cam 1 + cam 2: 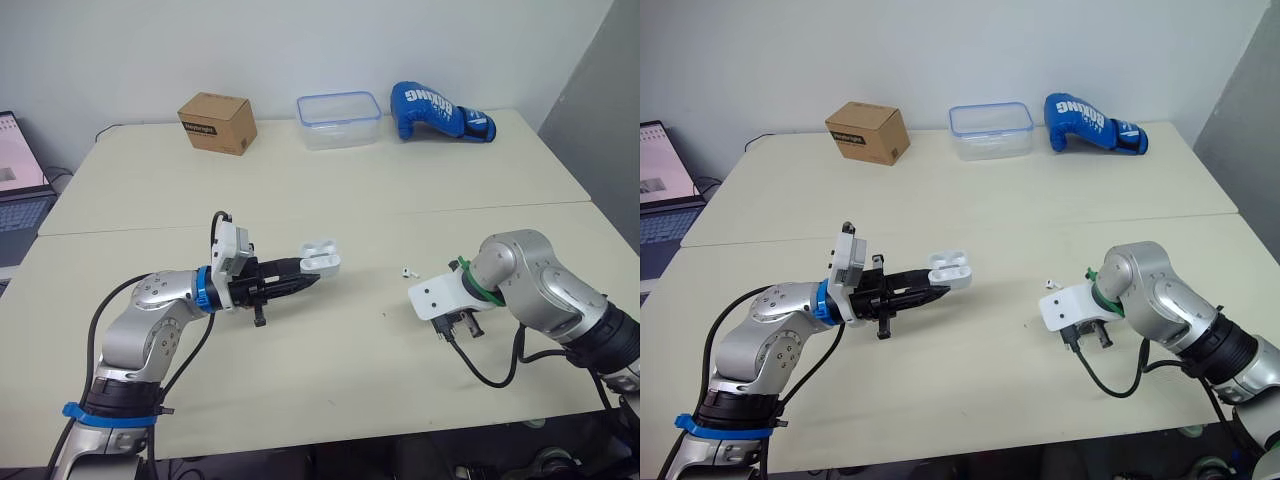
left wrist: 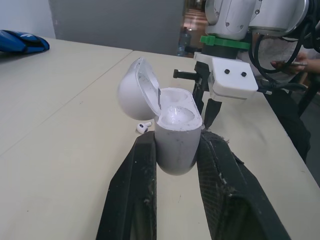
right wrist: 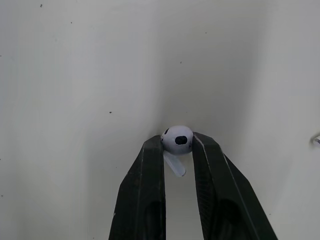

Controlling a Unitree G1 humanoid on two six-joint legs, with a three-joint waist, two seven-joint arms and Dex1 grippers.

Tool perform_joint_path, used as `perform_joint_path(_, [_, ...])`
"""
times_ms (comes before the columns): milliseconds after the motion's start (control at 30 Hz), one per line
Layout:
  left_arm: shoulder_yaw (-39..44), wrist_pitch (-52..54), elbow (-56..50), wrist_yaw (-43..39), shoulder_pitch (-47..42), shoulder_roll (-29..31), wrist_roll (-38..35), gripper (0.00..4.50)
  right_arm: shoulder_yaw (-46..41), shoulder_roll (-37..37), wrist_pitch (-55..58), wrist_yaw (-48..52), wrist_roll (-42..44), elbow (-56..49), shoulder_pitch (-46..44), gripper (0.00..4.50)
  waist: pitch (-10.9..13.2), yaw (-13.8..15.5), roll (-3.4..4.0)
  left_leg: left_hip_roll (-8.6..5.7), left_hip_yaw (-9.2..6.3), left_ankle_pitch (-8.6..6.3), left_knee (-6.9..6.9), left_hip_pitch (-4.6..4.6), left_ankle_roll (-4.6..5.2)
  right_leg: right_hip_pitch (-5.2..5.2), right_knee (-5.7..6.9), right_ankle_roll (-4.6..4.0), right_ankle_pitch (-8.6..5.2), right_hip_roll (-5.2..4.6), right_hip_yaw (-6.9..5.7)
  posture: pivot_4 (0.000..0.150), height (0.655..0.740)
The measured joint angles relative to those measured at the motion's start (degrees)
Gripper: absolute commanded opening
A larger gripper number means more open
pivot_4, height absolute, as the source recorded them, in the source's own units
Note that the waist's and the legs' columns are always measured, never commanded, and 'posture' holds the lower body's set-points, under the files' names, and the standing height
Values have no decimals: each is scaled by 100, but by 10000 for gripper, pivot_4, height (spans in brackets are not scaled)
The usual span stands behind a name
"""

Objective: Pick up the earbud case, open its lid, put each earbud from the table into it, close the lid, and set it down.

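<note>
- Across table (image 1: 330, 370): wide bare top around both arms, near edge just below them, seam running side to side behind them.
- Off the left edge: 1 laptop (image 1: 20, 190).
- Along the far edge, well apart from the arms: 1 blue boxing glove (image 1: 440, 112), 1 clear plastic container (image 1: 340, 120), 1 cardboard box (image 1: 217, 122).
- In left gripper (image 2: 177, 147): 1 earbud case (image 2: 175, 135), clamped by its body between both fingers, lid hinged back, raised off the table.
- In right gripper (image 3: 177, 145): 1 earbud (image 3: 176, 140), pinched by its head between the fingertips, stem in the gap.
- Loose on the table between the 2 grippers: second earbud (image 1: 407, 270); 2 earbuds in all.
</note>
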Motion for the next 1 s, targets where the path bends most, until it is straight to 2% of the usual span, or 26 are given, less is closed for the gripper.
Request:
perform_joint_path(467, [-10, -4, 0, 22, -1, -37, 47, 7576, -212, 19, 204, -8, 2, -81, 103, 3906, 0, 1, 0, -1, 0, 0, 0, -1, 0, -1, 0, 0, 0, 0, 0, 1500, 7307])
perform_joint_path(600, [-10, -137, 65, 130, -23, -177, 116, 7576, -972, 252, 973, -201, 414, -290, 266, 3906, 0, 6, 0, 0, -2, 0, 1, -2, 0, 0, 0, -1, 0, 0, -1, 1500, 7307])
perform_joint_path(833, [0, -485, 749, 108, -346, -348, 211, 7576, -2812, 1601, 3751, -1058, 1771, -1072, 559, 3906, 0, 8, 0, -2, -5, 1, 4, -3, -1, -2, 3, -3, 2, -1, -1, 1500, 7307])
perform_joint_path(1000, [-2, -744, 1225, -57, -540, -440, 275, 7576, -4171, 3090, 5264, -2004, 2551, -1729, 658, 3906, -2, 3, 1, -3, -9, 1, 4, -3, -2, -3, 8, -3, 2, -1, -2, 1500, 7307])
